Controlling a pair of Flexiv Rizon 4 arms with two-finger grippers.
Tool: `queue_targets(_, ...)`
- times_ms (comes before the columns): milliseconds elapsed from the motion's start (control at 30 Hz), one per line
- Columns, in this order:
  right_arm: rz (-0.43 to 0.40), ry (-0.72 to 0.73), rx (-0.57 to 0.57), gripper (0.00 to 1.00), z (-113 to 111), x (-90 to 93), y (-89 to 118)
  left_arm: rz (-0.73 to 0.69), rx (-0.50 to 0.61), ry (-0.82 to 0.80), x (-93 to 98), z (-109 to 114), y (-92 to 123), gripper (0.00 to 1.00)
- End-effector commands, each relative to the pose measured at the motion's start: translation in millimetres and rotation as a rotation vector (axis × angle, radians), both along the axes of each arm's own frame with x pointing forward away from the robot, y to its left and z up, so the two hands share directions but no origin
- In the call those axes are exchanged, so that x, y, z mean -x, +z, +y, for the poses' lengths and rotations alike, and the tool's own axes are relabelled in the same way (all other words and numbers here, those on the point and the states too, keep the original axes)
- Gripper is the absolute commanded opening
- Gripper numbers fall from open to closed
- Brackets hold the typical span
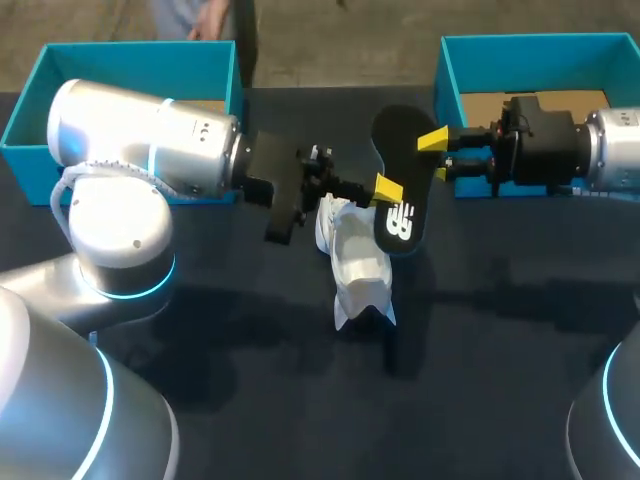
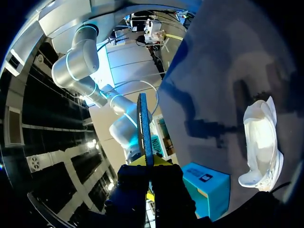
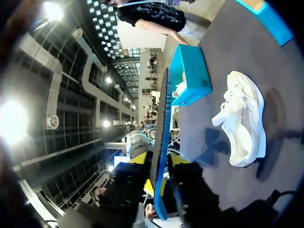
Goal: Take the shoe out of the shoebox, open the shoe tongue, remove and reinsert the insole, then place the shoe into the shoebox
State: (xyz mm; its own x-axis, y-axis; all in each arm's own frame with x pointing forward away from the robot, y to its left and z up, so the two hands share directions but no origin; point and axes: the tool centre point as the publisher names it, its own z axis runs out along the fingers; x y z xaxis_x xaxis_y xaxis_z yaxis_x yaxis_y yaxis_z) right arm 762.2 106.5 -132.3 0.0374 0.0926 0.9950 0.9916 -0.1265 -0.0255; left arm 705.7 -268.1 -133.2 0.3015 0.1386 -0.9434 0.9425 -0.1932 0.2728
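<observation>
The white shoe (image 1: 358, 262) rests on the table (image 1: 250, 400) near centre, outside both boxes. At its 1 o'clock the black insole (image 1: 398, 128) is held in the air (edge-on in both wrist views), with the left gripper (image 1: 388, 187) and right gripper (image 1: 435, 142) each clamped on it. The left shoebox (image 1: 130, 60) stands at 10 o'clock and the right shoebox (image 1: 530, 45) at 2 o'clock.
</observation>
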Motion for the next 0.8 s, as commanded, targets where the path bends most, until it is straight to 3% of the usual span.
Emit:
queue_targets(33,-0.003,-0.002,-0.005,0.00,3.3,0.1,-2.0,-0.004,0.000,0.001,2.1,-2.0,-1.7,0.00)
queue_targets(367,-0.003,0.000,-0.013,0.00,7.5,1.6,-4.1,0.006,0.007,0.020,1.4,-5.9,-1.1,0.00)
queue_targets(400,-0.003,-0.002,-0.013,0.00,7.7,1.9,-4.5,0.006,-0.002,0.023,1.8,-5.2,-1.5,0.04)
queue_targets(433,-0.004,-0.004,-0.013,0.00,7.8,2.2,-4.7,0.012,-0.016,0.028,2.1,-4.4,-1.7,0.74)
queue_targets(467,-0.004,-0.006,-0.011,0.00,7.9,2.4,-5.6,0.026,-0.023,0.028,2.0,-2.7,-1.7,1.00)
queue_targets(800,0.005,-0.011,0.038,0.00,8.0,-0.7,-18.3,0.111,-0.235,0.018,-3.1,26.7,5.7,1.00)
